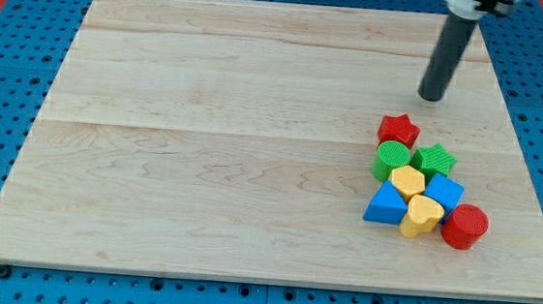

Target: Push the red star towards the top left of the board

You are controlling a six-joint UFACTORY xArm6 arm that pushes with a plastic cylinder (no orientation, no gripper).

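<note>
Look at the right side of the wooden board [202, 166] and you will find all the blocks bunched in one little pile. The red star [398, 130] sits at the top of that pile, touching the green cylinder [391, 161] just below it. Beside them is the green star [435, 160]. Under those you can see a yellow hexagon-like block [407, 180], a blue cube [443, 193], a blue triangle [385, 205], a yellow heart-like block [423, 214] and a red cylinder [464, 226] (it is the lowest one on the right). My tip [432, 97] is up and to the right of the red star, near it but not touching. There is no hand here, only the dark rod, so nothing is held.
</note>
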